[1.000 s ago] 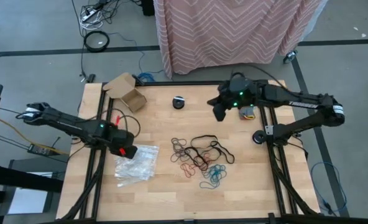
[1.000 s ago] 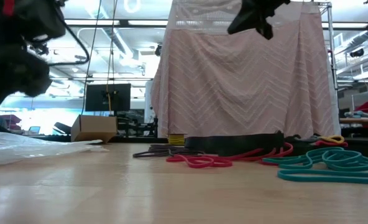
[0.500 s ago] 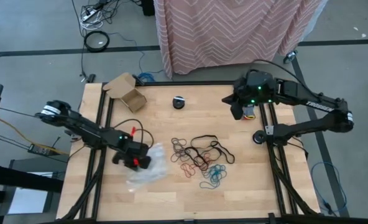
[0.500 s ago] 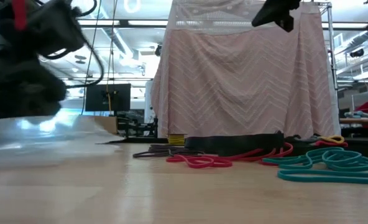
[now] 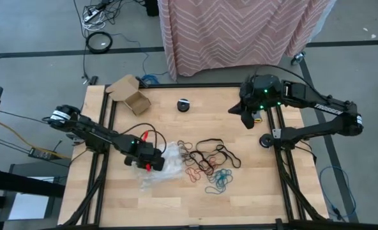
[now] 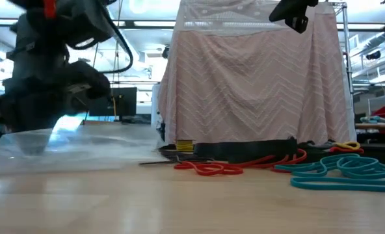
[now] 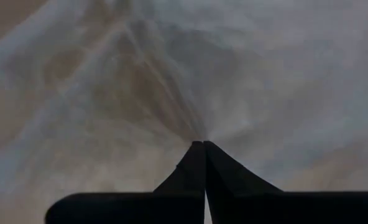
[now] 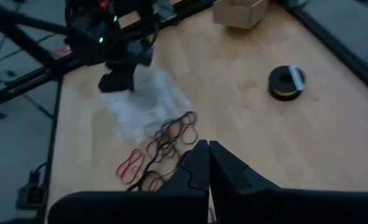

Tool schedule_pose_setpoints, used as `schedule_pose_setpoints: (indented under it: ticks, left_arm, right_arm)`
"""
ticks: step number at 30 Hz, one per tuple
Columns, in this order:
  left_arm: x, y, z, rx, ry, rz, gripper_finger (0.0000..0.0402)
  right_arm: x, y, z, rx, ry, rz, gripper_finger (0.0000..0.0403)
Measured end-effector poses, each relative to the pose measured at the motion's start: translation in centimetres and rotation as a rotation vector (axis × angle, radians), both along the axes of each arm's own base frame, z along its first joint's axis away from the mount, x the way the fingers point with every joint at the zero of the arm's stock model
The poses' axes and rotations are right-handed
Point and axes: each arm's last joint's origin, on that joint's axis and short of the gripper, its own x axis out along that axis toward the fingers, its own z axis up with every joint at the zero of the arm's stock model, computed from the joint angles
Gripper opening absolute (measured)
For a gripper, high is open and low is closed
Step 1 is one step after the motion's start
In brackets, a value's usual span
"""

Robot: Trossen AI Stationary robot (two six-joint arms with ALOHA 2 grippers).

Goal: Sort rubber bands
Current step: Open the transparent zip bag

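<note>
The rubber bands (image 5: 205,163) are light, floppy, tangled: pinch one strand at the pile's edge. Beside them, left gripper (image 5: 152,162) pinched closed on plastic bags (image 5: 166,167); right gripper (image 5: 248,119) closed, empty.

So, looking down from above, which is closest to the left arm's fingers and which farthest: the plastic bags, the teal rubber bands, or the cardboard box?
1. The plastic bags: pinched in the left fingers, left of the pile.
2. The teal rubber bands: to the right, at the near edge of the pile.
3. The cardboard box: far left corner of the table.
</note>
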Motion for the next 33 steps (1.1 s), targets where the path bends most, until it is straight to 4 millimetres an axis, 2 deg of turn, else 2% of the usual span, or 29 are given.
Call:
schedule_pose_setpoints:
  ticks: [4, 8, 11, 15, 18, 21, 23, 27, 33]
  left_arm:
    - [-0.3, -0.1, 3.7, 0.021, 0.022, -0.009, 0.0018]
    - [-0.6, -0.2, 7.6, 0.079, 0.0, -0.012, 0.0025]
    - [-0.2, -0.3, 11.0, 0.213, -0.176, 0.006, 0.0027]
    - [0.6, 0.2, 16.8, 0.483, -0.539, 0.031, 0.0028]
    - [1.4, 0.5, 20.7, 0.712, -0.767, -0.06, 0.0028]
    - [2.0, 1.0, 23.7, 0.896, -0.966, -0.188, 0.0028]
    - [2.3, 1.5, 24.8, 0.962, -1.052, -0.265, 0.0028]
    - [2.5, 2.5, 25.2, 0.969, -1.11, -0.368, 0.0028]
    - [2.5, 2.6, 24.9, 0.92, -1.124, -0.481, 0.0028]
  right_arm:
    - [0.6, -0.1, -0.4, 0.023, 0.017, 0.06, 0.0029]
    - [1.9, -0.1, -1.0, 0.082, 0.01, 0.145, 0.0076]
    - [3.5, -0.4, -1.9, 0.147, -0.003, 0.202, 0.0115]
    - [6.4, -1.0, -4.7, 0.213, 0.021, 0.215, 0.0149]
    - [8.9, -1.4, -6.9, 0.24, 0.037, 0.233, 0.0158]
    - [11.7, -1.4, -9.1, 0.252, 0.026, 0.271, 0.0157]
    - [13.6, -1.4, -10.5, 0.273, -0.006, 0.295, 0.0154]
    - [16.7, -0.9, -13.5, 0.334, -0.032, 0.317, 0.0149]
    - [19.2, -0.5, -18.3, 0.436, 0.037, 0.26, 0.0144]
